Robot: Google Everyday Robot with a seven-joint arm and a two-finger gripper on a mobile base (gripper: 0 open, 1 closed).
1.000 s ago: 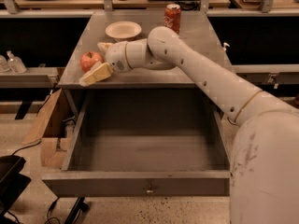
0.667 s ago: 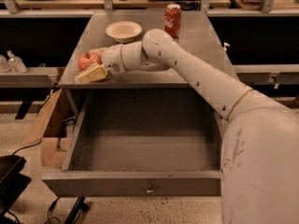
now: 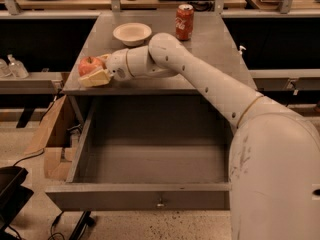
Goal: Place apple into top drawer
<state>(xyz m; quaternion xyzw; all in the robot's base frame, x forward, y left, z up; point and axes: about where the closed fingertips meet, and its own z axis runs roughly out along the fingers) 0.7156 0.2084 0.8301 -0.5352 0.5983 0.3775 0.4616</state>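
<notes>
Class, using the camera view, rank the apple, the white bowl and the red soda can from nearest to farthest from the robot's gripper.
The gripper is at the tabletop's front-left corner.
1. Apple: right at the gripper.
2. White bowl: behind it, mid-table.
3. Red soda can: at the back, farther right.

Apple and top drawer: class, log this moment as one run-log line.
pincer: at apple, near cabinet top front edge | apple: on cabinet top, not in drawer | top drawer: open

apple (image 3: 88, 64) red-yellow | end effector (image 3: 95, 70) cream, at apple | top drawer (image 3: 140, 199) grey | can (image 3: 184, 22) red | bowl (image 3: 132, 33) white
</notes>
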